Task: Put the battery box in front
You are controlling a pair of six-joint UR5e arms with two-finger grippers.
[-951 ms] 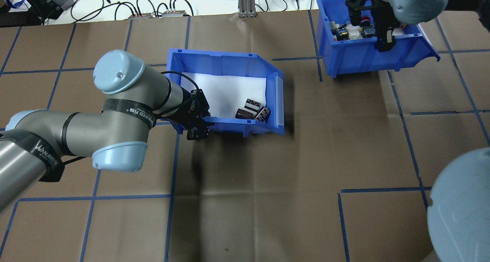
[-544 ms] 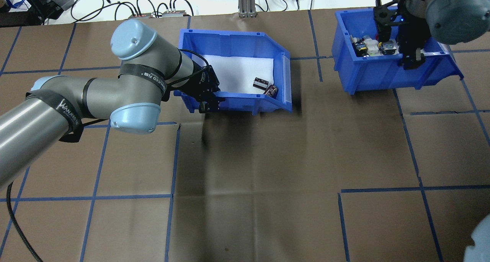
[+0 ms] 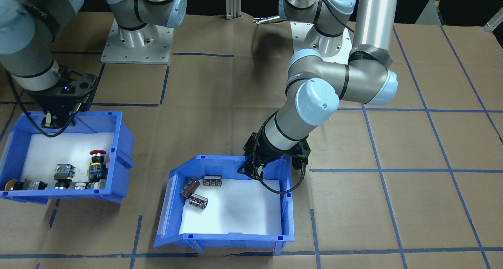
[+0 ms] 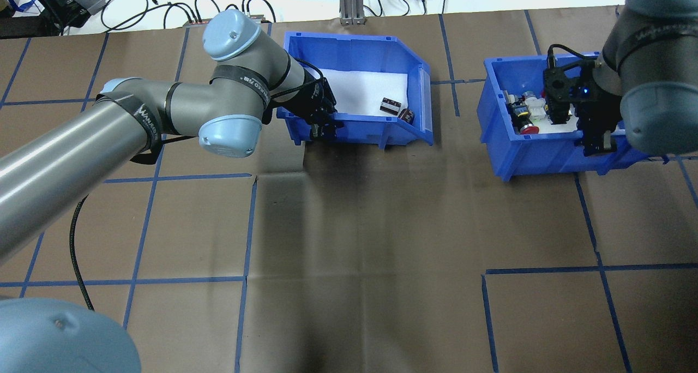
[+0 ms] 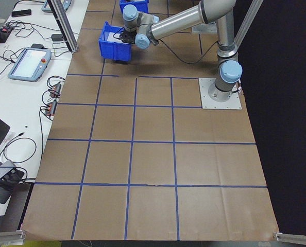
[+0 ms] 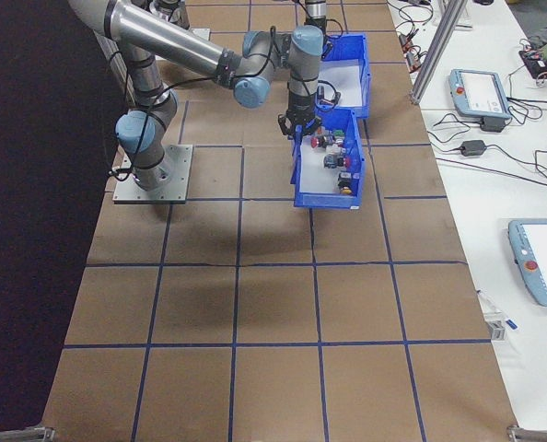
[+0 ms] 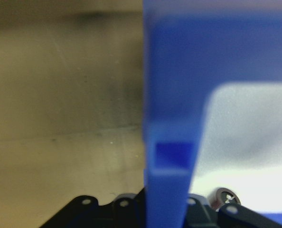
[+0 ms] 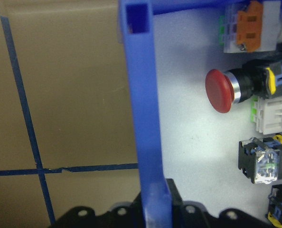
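The battery box [image 4: 354,41] is a blue bin with a white foam liner, held up off the table near the table's far edge. Three dark-brown cells [image 3: 198,201] lie by its sloped open end. My left gripper [image 4: 322,131] is shut on the box's near wall, by the closed end. The left wrist view shows that blue wall [image 7: 167,166] between the fingers. My right gripper [image 4: 597,142] is shut on the near wall of a like blue bin [image 4: 523,160] holding push-buttons. The right wrist view shows a red button [image 8: 219,90] inside that bin.
Brown paper with a blue tape grid covers the table. Cables and small devices [image 4: 218,10] lie on the white bench past the far edge. An aluminium post [image 4: 351,2] stands behind the battery box. The two bins are about a hand's width apart.
The left arm has carried the battery box away from the robot and rightward in the overhead view. The right arm has brought the button bin nearer the robot.
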